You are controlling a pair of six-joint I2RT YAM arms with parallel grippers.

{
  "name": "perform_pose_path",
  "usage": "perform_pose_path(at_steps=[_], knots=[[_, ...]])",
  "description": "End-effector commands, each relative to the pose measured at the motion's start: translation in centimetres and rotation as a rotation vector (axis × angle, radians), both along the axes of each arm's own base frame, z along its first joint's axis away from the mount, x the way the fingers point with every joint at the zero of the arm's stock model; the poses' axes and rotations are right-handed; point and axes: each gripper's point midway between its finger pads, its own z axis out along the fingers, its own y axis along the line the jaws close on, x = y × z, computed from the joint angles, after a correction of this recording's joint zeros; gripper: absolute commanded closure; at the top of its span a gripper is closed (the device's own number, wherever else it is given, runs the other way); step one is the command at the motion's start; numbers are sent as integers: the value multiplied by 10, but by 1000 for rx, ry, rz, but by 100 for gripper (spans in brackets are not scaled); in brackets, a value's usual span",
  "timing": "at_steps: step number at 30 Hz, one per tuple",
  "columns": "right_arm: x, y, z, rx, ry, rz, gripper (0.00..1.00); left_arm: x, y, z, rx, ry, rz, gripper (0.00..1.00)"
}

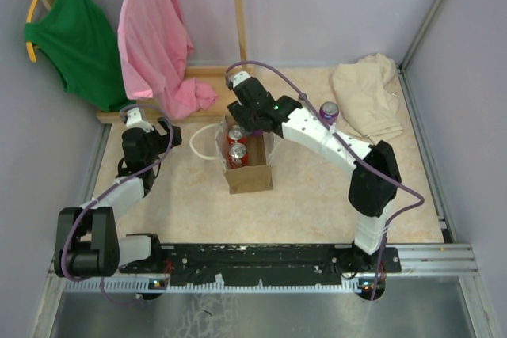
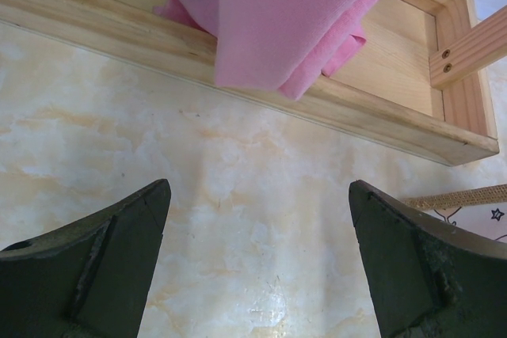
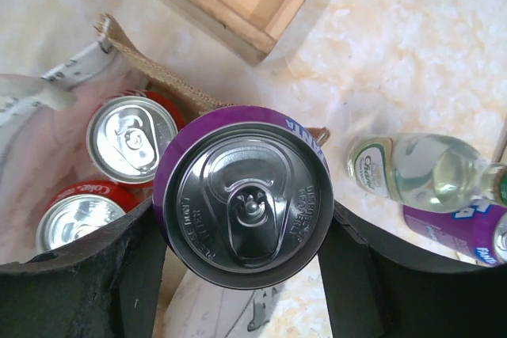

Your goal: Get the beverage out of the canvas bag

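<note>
Your right claw (image 3: 247, 231) is clamped on a purple can (image 3: 249, 195), 1 finger on each side of its body, top facing the wrist camera. The can hangs over the far corner of the canvas bag (image 1: 249, 176), across the burlap rim; from these views I can't tell for certain whether its base has cleared that rim. 2 red cans (image 3: 131, 136) stand upright inside the bag, side by side, close to the purple one. The bag sits upright in the middle of the counter (image 2: 119, 140), mouth open, with a white handle (image 1: 202, 144) flopped out to its left.

Your left claw (image 2: 260, 187) is wide apart and holds nothing. It hangs over bare counter just in front of the wooden tray (image 2: 119, 45), where a pink cloth (image 2: 293, 13) drapes over the edge. It is well apart from the bag and isn't steadying it.

I'd judge you're in the lift-out step: beverage gripped, extraction under way, release not yet done.

The next move calls for a straight lift until the base is plainly above the rim, then a sideways carry to open counter. Watch the soft bag wall, which could drag upward with the can since nothing pins it. To the right, a clear bottle (image 3: 412, 172) stands upright next to a second purple can (image 3: 463, 231), so pick a spot short of those 2.
</note>
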Motion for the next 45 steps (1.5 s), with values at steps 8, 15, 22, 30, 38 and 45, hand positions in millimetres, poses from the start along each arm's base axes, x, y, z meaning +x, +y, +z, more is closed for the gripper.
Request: perform_pose_path(at_steps=[8,15,22,30,38,45], knots=[[-19,-5,189,305,-319,20,100,7,-7,19,-15,-57,-33,0],[-30,-18,213,354,-354,12,100,7,-8,19,-19,-57,-36,0],[-36,-68,245,326,-464,-142,100,6,-9,16,-25,-50,-40,0],[-39,-148,256,187,-572,-412,100,7,-13,13,-39,-42,-55,0],[-27,-221,199,230,-476,-579,100,7,-13,17,-30,-49,-61,0],[-23,-230,109,230,-319,-594,100,7,-14,18,-25,-52,-64,0]])
